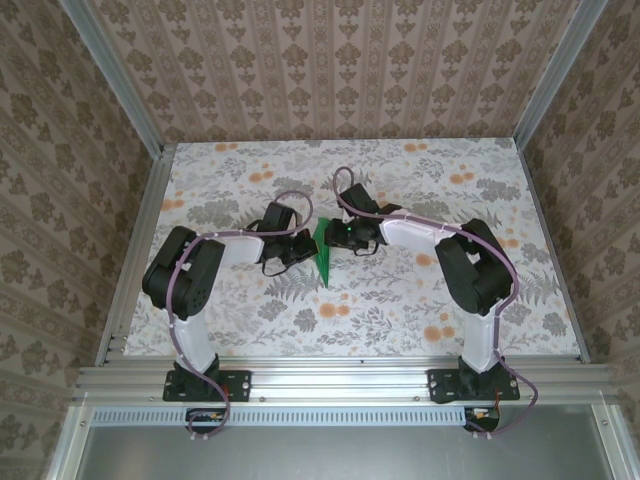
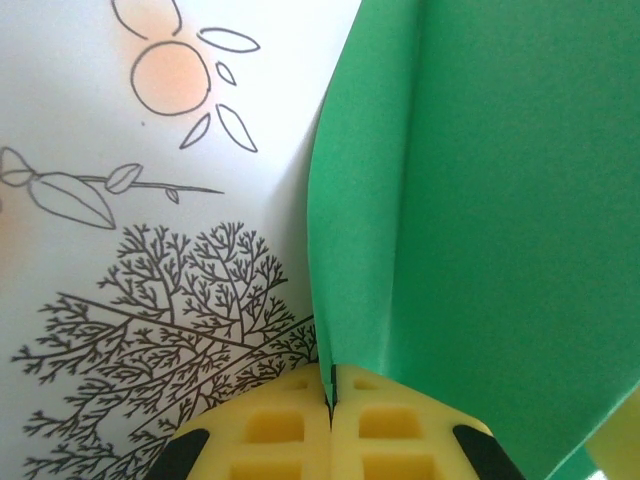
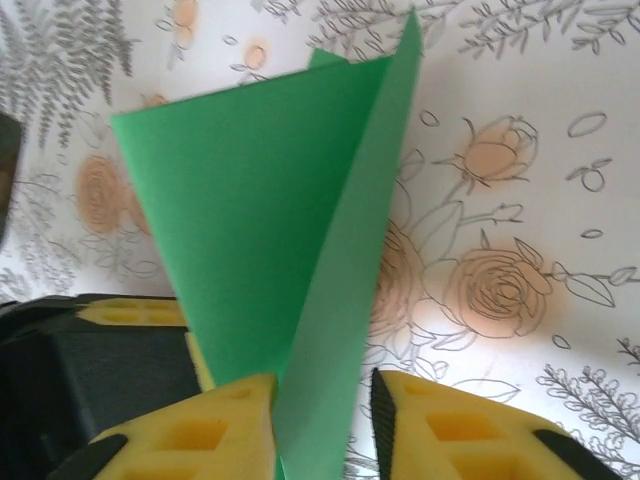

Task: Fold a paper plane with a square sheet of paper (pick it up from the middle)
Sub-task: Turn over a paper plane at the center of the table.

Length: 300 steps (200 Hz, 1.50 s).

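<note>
Above the table [image 1: 420,310], I'm clamping the paper [image 2: 480,200] by a fold with the left gripper [image 2: 331,390]. The right gripper [image 3: 322,400] is straddling a floppy flap, unclenched; folds probably grip best.

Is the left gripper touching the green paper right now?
Touching. In the left wrist view the left gripper is shut on the lower tip of the green paper, its yellow pads pressed against it with no gap.

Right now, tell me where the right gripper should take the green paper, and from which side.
Take the loose flap of the green paper at its near end, edge-on from the right arm's side. It stands thin between the right gripper's parted fingers, and the left gripper, shut on the paper, holds the opposite side, so closing there probably catches it.
</note>
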Each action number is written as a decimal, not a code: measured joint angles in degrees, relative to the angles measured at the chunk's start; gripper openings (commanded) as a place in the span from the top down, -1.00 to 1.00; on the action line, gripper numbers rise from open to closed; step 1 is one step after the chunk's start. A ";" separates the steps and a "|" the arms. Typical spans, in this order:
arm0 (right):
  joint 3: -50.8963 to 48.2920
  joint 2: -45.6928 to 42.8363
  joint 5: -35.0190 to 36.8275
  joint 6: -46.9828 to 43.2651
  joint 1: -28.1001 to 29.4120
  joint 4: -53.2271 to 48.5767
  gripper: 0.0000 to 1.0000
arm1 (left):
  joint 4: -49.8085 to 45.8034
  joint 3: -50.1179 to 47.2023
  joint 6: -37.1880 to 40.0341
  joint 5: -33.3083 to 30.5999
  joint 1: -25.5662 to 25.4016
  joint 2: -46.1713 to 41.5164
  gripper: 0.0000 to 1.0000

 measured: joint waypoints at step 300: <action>0.26 2.91 2.23 -0.70 -2.62 -6.03 0.37 | -3.08 1.66 0.96 7.21 3.78 -1.62 0.22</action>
